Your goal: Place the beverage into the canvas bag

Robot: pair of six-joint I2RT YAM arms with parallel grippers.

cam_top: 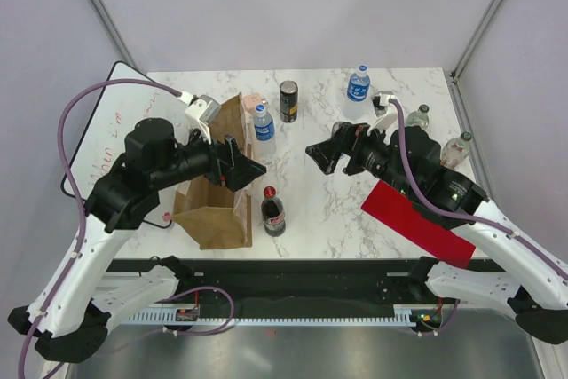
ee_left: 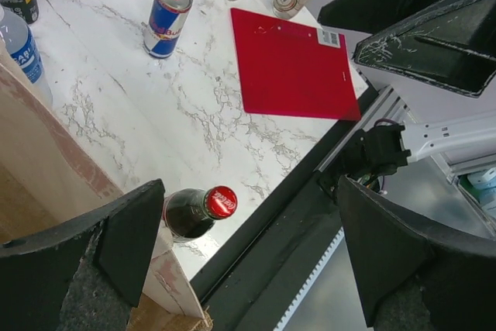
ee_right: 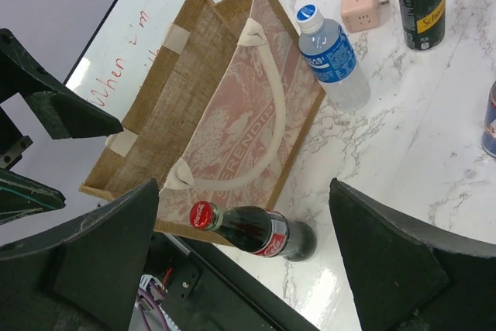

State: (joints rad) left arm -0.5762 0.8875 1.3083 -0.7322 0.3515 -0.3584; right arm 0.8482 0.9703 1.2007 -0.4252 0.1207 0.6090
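Red sheet (cam_top: pixel 417 222), pink power cube (ee_right: pixel 362 7), whiteboard (ee_right: pixel 147 29)

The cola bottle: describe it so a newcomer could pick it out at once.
Find the tan canvas bag standing on the left of the marble table. Just right of its near corner stands a dark cola bottle. Its red cap and red label set it apart from the blue-labelled water bottle behind it.

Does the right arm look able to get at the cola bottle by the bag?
Probably yes: the right gripper is open, only bare table lies between it and the cola bottle, and the canvas bag stands beyond it.
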